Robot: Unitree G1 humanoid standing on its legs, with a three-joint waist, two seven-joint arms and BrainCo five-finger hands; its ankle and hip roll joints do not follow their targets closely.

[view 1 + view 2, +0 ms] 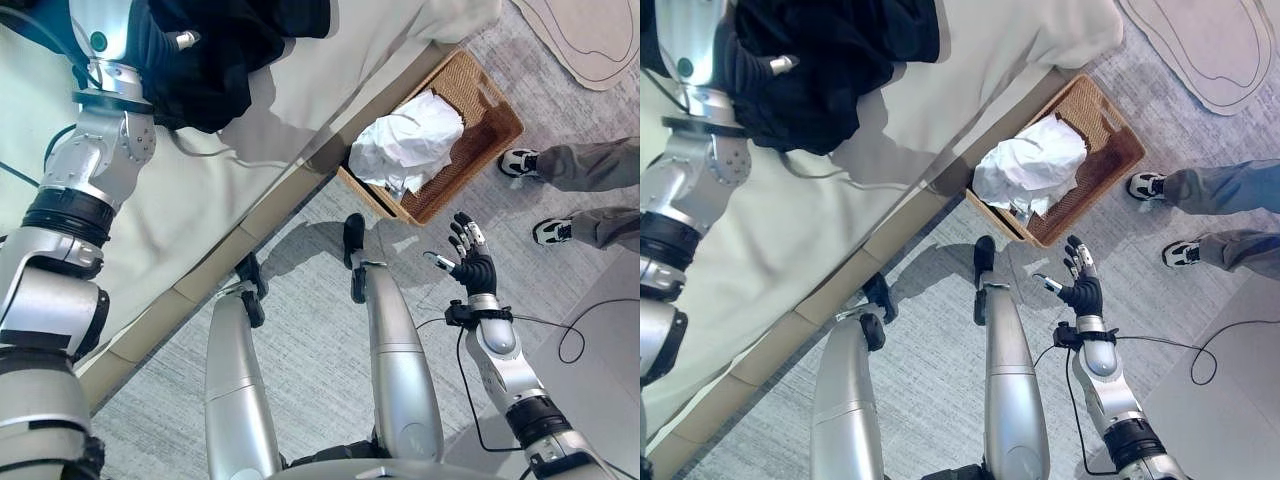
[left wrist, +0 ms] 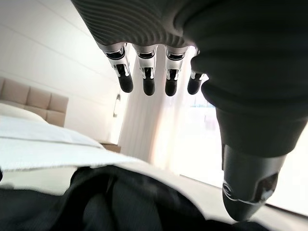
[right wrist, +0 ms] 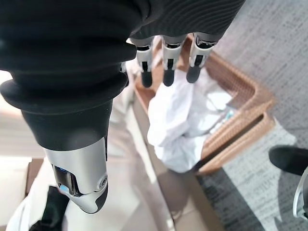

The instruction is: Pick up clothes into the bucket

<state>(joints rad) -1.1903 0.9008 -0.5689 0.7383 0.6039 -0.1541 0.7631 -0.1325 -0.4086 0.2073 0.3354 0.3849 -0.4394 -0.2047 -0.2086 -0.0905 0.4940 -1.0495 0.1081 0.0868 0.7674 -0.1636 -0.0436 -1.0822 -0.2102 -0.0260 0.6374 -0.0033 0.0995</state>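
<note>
Beside the woven rectangular basket (image 1: 490, 150) of crumpled white cloth (image 1: 410, 145), right robot hand (image 1: 470, 262) spread, empty.

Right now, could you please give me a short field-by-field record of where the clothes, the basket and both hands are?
black garment: lying on the bed
white garment: inside the wicker basket
wicker basket: on the floor beside the bed
left hand: open, above the black garment
right hand: open, empty, above the floor near the basket
person: standing beyond the basket

Woven wicker basket (image 1: 487, 140) holds crumpled white cloth (image 1: 410, 140); matt black garment (image 1: 225, 60) on smooth bedsheet (image 1: 190, 210).
</note>
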